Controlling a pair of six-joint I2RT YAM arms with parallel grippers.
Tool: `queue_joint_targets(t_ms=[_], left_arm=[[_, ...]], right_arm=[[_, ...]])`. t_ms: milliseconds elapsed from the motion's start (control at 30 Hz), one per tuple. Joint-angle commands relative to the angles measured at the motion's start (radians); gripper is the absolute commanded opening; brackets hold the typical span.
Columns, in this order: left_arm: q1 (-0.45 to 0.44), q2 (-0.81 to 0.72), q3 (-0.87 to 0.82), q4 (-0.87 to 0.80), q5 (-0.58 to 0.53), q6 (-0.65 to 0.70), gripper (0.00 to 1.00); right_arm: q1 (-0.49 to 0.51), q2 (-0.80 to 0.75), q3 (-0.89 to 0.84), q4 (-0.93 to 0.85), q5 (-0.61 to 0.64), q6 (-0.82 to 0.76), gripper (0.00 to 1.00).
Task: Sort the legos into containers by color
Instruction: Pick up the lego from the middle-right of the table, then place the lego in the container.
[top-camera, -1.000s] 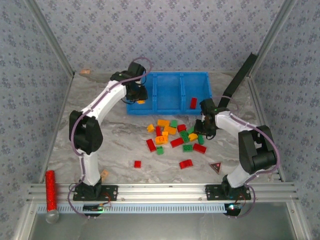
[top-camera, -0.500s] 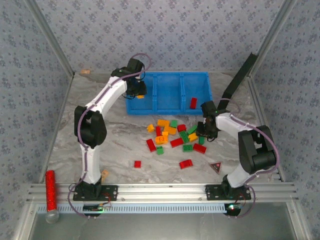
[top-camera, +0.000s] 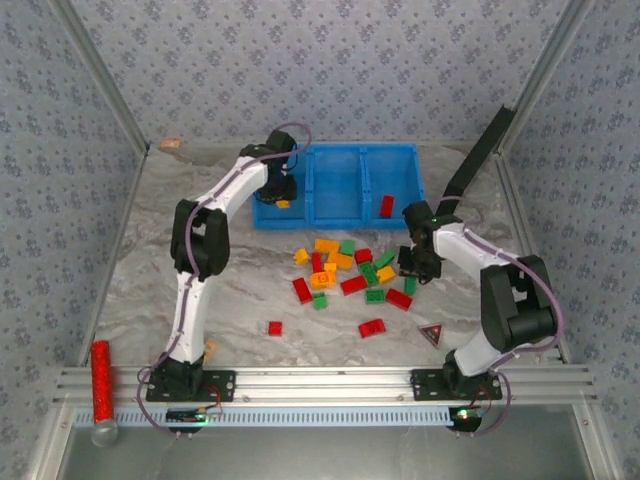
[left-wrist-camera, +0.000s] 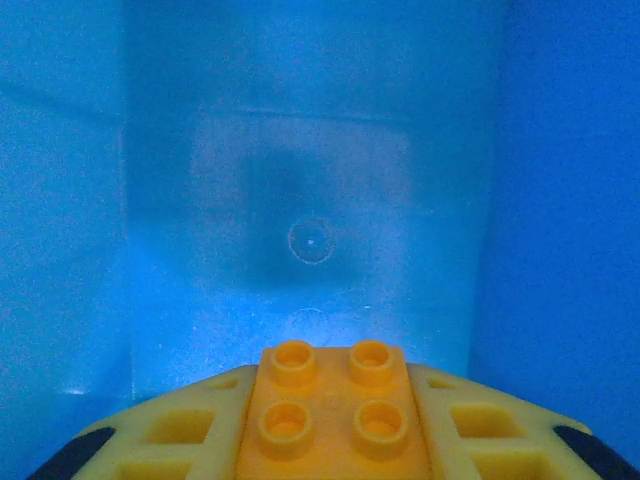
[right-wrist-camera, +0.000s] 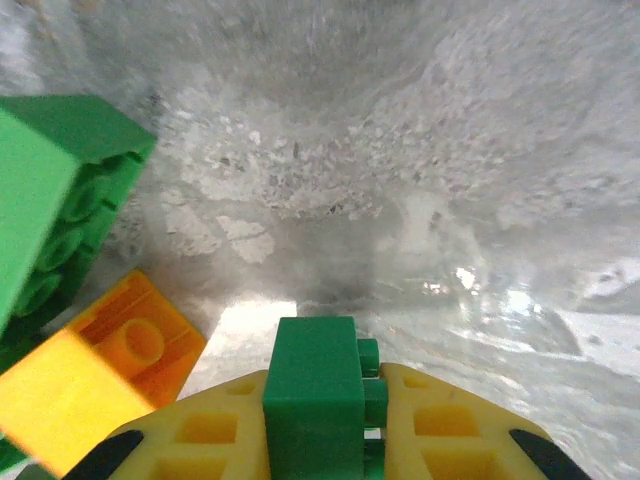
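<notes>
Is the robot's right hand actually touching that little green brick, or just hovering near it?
Touching. The right wrist view shows the green brick pinched between the right hand's yellow fingers, with no gap on either side.

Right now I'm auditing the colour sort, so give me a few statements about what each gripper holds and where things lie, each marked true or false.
1. The left gripper is shut on an orange brick. True.
2. The right gripper is open. False: it is shut on a green brick.
3. The red brick in the tray lies in the left compartment. False: it lies in the right compartment.
4. The red glittery cylinder lies at the near left, apart from the loose bricks. True.
</notes>
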Motion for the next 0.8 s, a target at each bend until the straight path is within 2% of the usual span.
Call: queue_joint_targets(t_ms=[0, 233, 433, 767], left_arm=[[0.001, 0.013, 0.027, -0.008, -0.008, 0.01, 0.35], [0.002, -0.025, -0.035, 0.019, -0.009, 0.0, 0.53], [0.001, -0.112, -0.08, 0.038, 0.002, -0.007, 0.55], [-0.009, -0.411, -0.199, 0.028, 0.079, 0.038, 0.6]], right_arm=[[0.001, -0.06, 0.111, -0.116, 0.044, -0.031, 0.18], [0.02, -0.066, 0.311, -0.161, 0.05, -0.101, 0.18], [0.056, 0.018, 0.518, -0.123, 0.054, -0.183, 0.18], [0.157, 0.319, 0.842, -0.01, 0.015, -0.232, 0.17]])
